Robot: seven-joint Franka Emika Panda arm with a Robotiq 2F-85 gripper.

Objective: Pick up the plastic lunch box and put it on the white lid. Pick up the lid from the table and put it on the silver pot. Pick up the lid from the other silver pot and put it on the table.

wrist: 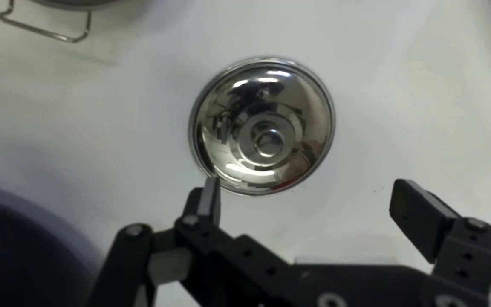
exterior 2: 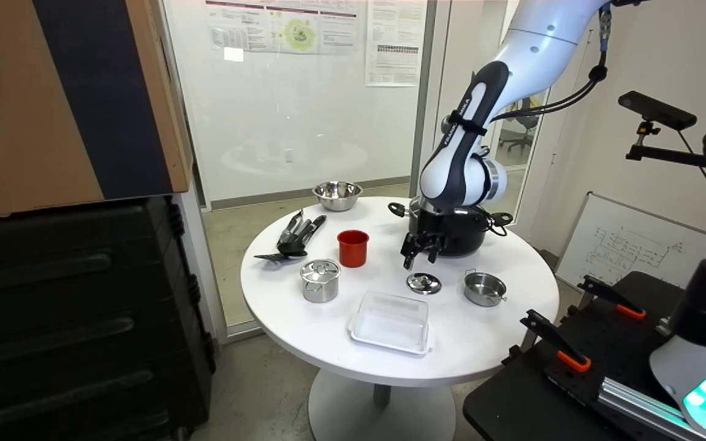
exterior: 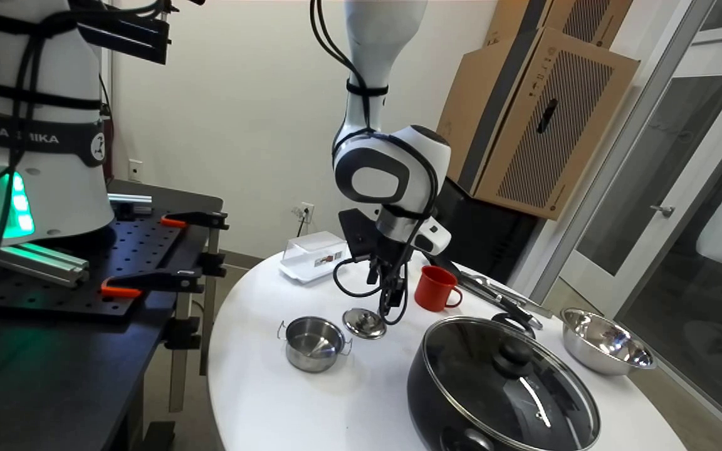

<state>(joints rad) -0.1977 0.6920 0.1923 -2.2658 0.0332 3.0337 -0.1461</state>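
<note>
The translucent plastic lunch box (exterior 2: 394,307) rests on the white lid (exterior 2: 390,346) near the table's edge. A shiny round lid (wrist: 228,160) lies flat on the white table (exterior 2: 353,367), knob up. My gripper (wrist: 305,183) hovers over the table beside this lid, fingers wide apart with nothing between them; in the wrist view the left fingertip overlaps the lid's rim. The squat silver pot (exterior 2: 483,295) stands uncovered near the lid. The narrow silver pot (exterior 2: 321,292) has a lid on top; in an exterior view it is hidden behind the arm.
A large black pan (exterior: 420,388) with a glass lid stands close to the gripper. Near the narrow pot are a red mug (exterior 2: 353,251) and black utensils (exterior 2: 295,245). An open steel bowl (exterior 2: 337,199) sits at the far edge.
</note>
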